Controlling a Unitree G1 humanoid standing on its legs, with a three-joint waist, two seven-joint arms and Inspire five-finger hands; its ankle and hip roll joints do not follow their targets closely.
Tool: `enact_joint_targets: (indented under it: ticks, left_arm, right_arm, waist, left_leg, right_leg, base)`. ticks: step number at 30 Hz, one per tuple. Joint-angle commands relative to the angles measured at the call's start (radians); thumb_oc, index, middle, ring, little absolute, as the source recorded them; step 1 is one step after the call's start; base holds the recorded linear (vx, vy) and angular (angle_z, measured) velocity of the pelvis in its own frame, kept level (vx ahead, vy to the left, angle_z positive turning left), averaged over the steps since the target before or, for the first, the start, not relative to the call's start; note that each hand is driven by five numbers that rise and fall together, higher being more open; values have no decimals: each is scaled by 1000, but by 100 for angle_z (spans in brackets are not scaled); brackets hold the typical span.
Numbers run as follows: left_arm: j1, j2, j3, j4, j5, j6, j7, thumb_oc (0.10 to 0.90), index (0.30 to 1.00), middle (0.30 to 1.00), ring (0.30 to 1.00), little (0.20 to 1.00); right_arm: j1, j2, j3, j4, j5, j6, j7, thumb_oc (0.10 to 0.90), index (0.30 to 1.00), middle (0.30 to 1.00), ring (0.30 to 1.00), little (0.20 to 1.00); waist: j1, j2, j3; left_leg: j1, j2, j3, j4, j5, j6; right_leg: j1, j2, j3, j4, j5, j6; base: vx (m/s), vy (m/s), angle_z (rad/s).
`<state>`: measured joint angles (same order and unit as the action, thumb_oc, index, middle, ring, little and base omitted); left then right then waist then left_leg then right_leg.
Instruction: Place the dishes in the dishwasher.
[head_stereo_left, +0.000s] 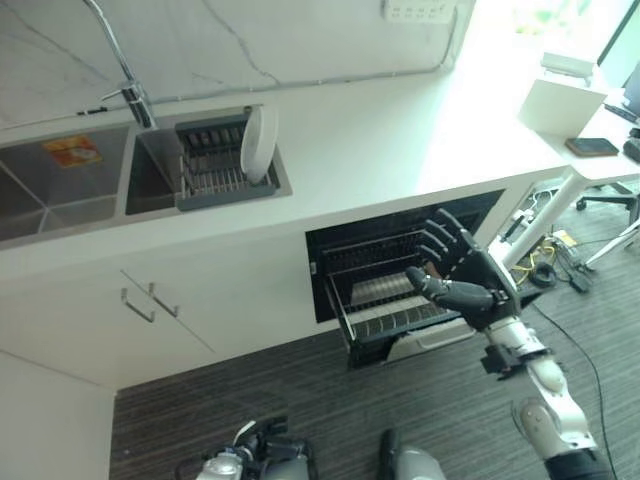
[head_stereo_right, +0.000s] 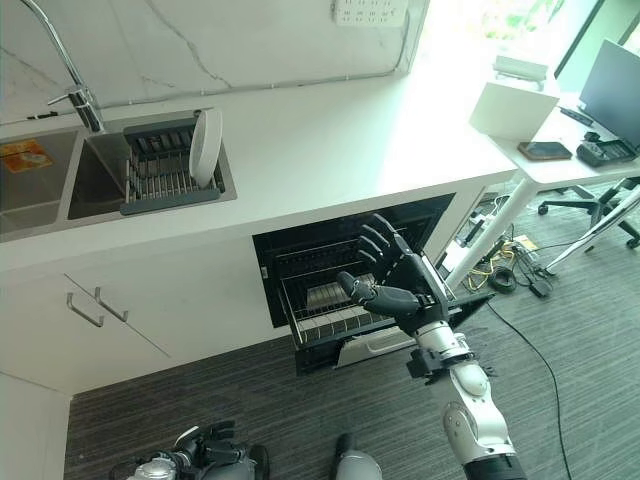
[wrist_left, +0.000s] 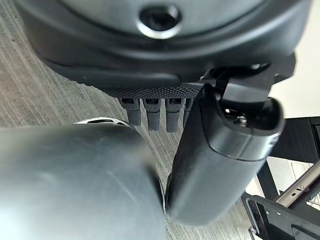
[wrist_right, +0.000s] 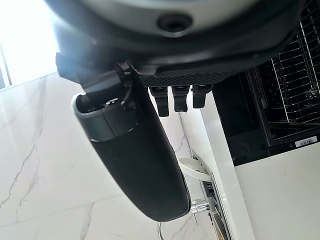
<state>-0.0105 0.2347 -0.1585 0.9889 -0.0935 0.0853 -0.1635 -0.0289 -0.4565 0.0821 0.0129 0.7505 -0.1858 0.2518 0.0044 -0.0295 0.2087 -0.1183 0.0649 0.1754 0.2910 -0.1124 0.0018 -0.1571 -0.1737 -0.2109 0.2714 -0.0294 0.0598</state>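
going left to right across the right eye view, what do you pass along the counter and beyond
sink → faucet → drying rack → white plate → right hand → white box → monitor

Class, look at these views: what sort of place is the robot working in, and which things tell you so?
Most likely a kitchenette in an office: a steel sink with a white plate in its drying rack, an open dishwasher under the counter, and desks with a monitor beside it.
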Motion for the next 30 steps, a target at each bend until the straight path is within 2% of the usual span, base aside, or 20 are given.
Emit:
enact_joint_targets:
  ticks: [1, 2, 4, 7, 9, 11, 14, 15, 16, 17, 18, 19, 20, 22, 23, 24, 25, 26, 28, 30]
  left_arm:
    - [103, -28, -50, 19, 22, 12, -9, 800, 900, 900, 900, 900]
    - [25, -22, 78, 177, -162, 128, 17, 800, 900, 900, 900, 900]
    - [19, -19, 69, 180, -148, 152, 20, 800, 900, 900, 900, 900]
    - [8, -22, 44, 191, -174, 175, 28, 800, 900, 900, 900, 900]
    - [18, -39, 54, 194, -214, 137, 74, 800, 900, 900, 900, 900]
    - [16, -38, 63, 168, -221, 132, 104, 800, 900, 900, 900, 900]
    - [22, -31, 65, 136, -217, 144, 81, 800, 900, 900, 900, 900]
    - [42, -29, 80, 133, -220, 120, 79, 800, 900, 900, 900, 900]
    - [44, -31, 84, 137, -222, 116, 82, 800, 900, 900, 900, 900]
    - [39, -29, 103, 175, -196, 87, 88, 800, 900, 900, 900, 900]
    - [33, -22, 105, 177, -249, 141, 61, 800, 900, 900, 900, 900]
    - [32, -21, 105, 178, -262, 148, 60, 800, 900, 900, 900, 900]
    - [29, -9, 111, 191, -247, 171, 62, 800, 900, 900, 900, 900]
    - [37, -5, 115, 200, -241, 180, 62, 800, 900, 900, 900, 900]
    - [51, -6, 127, 230, -260, 182, 61, 800, 900, 900, 900, 900]
    - [52, -7, 127, 231, -263, 182, 62, 800, 900, 900, 900, 900]
    - [54, -9, 135, 240, -281, 177, 77, 800, 900, 900, 900, 900]
    - [60, -12, 144, 243, -287, 174, 72, 800, 900, 900, 900, 900]
    - [76, -15, 147, 235, -309, 161, 70, 800, 900, 900, 900, 900]
    - [81, -15, 148, 228, -316, 158, 73, 800, 900, 900, 900, 900]
  right_arm:
    - [-82, -13, -67, -85, 29, -92, 12, 800, 900, 900, 900, 900]
    - [-118, 0, 4, -35, -8, -95, -66, 800, 900, 900, 900, 900]
    - [-91, -1, -20, -40, -2, -97, -79, 800, 900, 900, 900, 900]
    - [-80, -5, -36, -43, 19, -88, -111, 800, 900, 900, 900, 900]
    - [-76, -6, -30, -43, -22, -82, -103, 800, 900, 900, 900, 900]
    - [-78, -13, -33, -34, -40, -85, -140, 800, 900, 900, 900, 900]
    - [-95, -22, -43, -11, -27, -99, -158, 800, 900, 900, 900, 900]
    - [-103, -27, -49, 2, -36, -103, -169, 800, 900, 900, 900, 900]
    - [-105, -30, -47, 2, -35, -101, -171, 800, 900, 900, 900, 900]
    - [-119, -43, -41, 19, -41, -105, -192, 800, 900, 900, 900, 900]
    - [-114, -45, -51, 20, -41, -121, -199, 800, 900, 900, 900, 900]
    - [-111, -44, -53, 18, -42, -124, -199, 800, 900, 900, 900, 900]
    - [-95, -25, -63, 0, -51, -119, -190, 800, 900, 900, 900, 900]
    - [-94, -18, -65, -9, -49, -114, -184, 800, 900, 900, 900, 900]
    - [-96, -5, -57, -33, -57, -108, -185, 800, 900, 900, 900, 900]
    - [-97, -3, -56, -34, -57, -108, -184, 800, 900, 900, 900, 900]
    - [-105, -2, -46, -44, -59, -111, -187, 800, 900, 900, 900, 900]
    - [-104, -6, -45, -46, -65, -118, -182, 800, 900, 900, 900, 900]
    - [-112, -9, -44, -31, -82, -143, -179, 800, 900, 900, 900, 900]
    - [-123, -16, -49, -21, -89, -177, -220, 800, 900, 900, 900, 900]
  waist:
    - [20, -14, -14]
    - [-16, 45, 29]
    - [-34, 47, 14]
    - [-49, 42, 12]
    - [-43, 3, 16]
    - [-28, -14, 38]
    - [-18, -3, 53]
    - [0, 41, 72]
    - [3, 43, 73]
    - [8, 51, 58]
    - [1, 56, 46]
    - [0, 56, 44]
    - [4, 58, 36]
    - [9, 63, 32]
    - [22, 68, 29]
    - [24, 67, 28]
    - [27, 58, 33]
    - [27, 43, 38]
    - [38, 34, 40]
    - [51, 24, 38]
  left_leg:
    - [50, -16, -76, 9, -134, -5]
    - [-10, -2, -143, 9, -34, -60]
    - [1, 1, -142, 9, -51, -53]
    - [14, -3, -139, 9, -61, -46]
    - [73, -49, -83, 9, -77, -22]
    - [55, -62, -88, 40, -9, -32]
    - [23, -29, -111, 9, 21, -45]
    - [-74, 64, -222, 9, 68, -97]
    - [-80, 66, -233, 9, 71, -101]
    - [-82, 65, -238, 9, 30, -98]
    - [-63, 50, -216, 9, 2, -84]
    - [-58, 44, -215, 9, -4, -79]
    - [-34, 3, -216, 9, -31, -37]
    - [-23, -11, -210, 9, -43, -17]
    - [-8, -10, -166, 9, -69, 14]
    - [-8, -9, -160, 9, -71, 15]
    - [-9, -9, -132, 9, -81, 24]
    - [-6, -21, -119, 9, -85, 26]
    - [-2, -24, -97, 9, -89, 27]
    - [-10, -34, -102, 9, -91, 30]
  right_leg:
    - [54, -24, 5, 29, -129, 74]
    - [108, 45, 86, 29, -166, 27]
    - [112, 59, 86, 29, -172, 24]
    - [120, 70, 93, 29, -181, 17]
    - [129, 35, 100, 29, -182, 6]
    - [146, 25, 109, 29, -176, -5]
    - [158, 32, 120, 29, -171, -1]
    - [186, 53, 141, 29, -199, 17]
    - [191, 53, 145, 29, -203, 18]
    - [210, 20, 146, 29, -220, 43]
    - [201, -19, 135, 29, -201, 69]
    - [199, -25, 133, 29, -196, 73]
    - [190, -52, 118, 29, -151, 77]
    - [189, -59, 91, 29, -96, 71]
    - [163, -61, 9, 69, -43, 67]
    - [157, -58, 5, 73, -42, 67]
    - [132, -16, -25, 41, -47, 65]
    - [105, -5, -34, 29, -69, 65]
    - [85, -24, -47, 29, -69, 68]
    - [73, -28, -32, 29, -96, 75]
  base:
    - [33, 6, 9]
    - [57, 22, 6]
    - [121, 38, 9]
    - [127, -12, 16]
    - [188, -11, 15]
    - [137, 97, -1]
    - [182, 366, 8]
    - [305, 676, 29]
    - [512, 1076, 20]
    - [381, 827, 4]
    - [373, 835, -22]
    - [283, 657, -61]
    - [184, 395, -57]
    - [169, 406, -48]
    - [114, 328, -48]
    - [80, 280, -93]
    - [5, 65, -84]
    - [14, 69, -85]
    - [8, -7, -40]
    - [25, -53, -35]
